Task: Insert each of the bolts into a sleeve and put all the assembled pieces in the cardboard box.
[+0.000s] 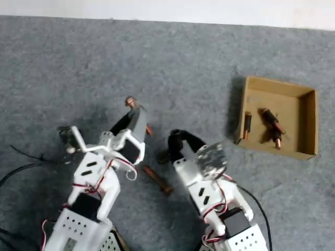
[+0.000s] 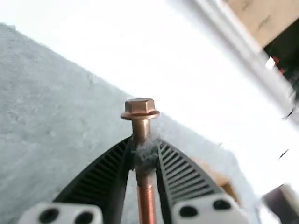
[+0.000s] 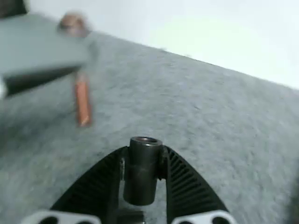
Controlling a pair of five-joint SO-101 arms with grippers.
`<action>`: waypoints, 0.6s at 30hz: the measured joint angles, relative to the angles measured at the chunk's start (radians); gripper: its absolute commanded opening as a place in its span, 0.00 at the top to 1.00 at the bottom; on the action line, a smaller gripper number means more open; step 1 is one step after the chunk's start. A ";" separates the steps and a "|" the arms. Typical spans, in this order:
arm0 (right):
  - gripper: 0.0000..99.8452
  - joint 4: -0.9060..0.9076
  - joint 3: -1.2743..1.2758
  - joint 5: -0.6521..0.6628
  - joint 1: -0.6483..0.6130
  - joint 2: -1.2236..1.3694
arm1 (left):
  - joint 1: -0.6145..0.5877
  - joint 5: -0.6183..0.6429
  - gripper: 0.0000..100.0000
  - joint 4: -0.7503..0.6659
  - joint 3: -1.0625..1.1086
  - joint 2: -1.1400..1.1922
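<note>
The left gripper (image 2: 142,156) pinches a bolt (image 2: 140,112) by its shank, head clear of the fingertips and threaded end cut off at the frame edge. The right gripper (image 3: 142,156) clamps a dark sleeve (image 3: 142,170), whose rear end is visible between the fingers. In the high view a loose bolt (image 1: 157,179) lies at the left gripper's 5 o'clock. The cardboard box (image 1: 310,123), at the right gripper's 2 o'clock, holds copper bolts and dark sleeves.

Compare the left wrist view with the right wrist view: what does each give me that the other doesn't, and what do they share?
Left wrist view: the left gripper shut on the copper bolt, clamping the shank just under its hex flange head, threads running down inside the grip. Right wrist view: the right gripper shut on the dark sleeve, its open bore end standing clear of the grip. Shared: the same bolt, farther off in the right wrist view, the grey carpeted table and the pale wall.
</note>
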 measured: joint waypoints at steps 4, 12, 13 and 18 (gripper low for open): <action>1.00 0.000 0.000 0.028 -0.020 0.000 | 0.006 0.026 1.00 0.000 0.040 -0.112; 1.00 0.000 0.000 0.201 -0.092 0.000 | 0.006 0.041 1.00 0.000 0.041 -0.222; 1.00 0.000 0.000 0.209 -0.107 0.000 | 0.015 0.051 1.00 0.000 0.041 -0.222; 1.00 -0.002 0.000 0.218 -0.118 0.000 | 0.068 0.051 1.00 0.058 0.041 -0.222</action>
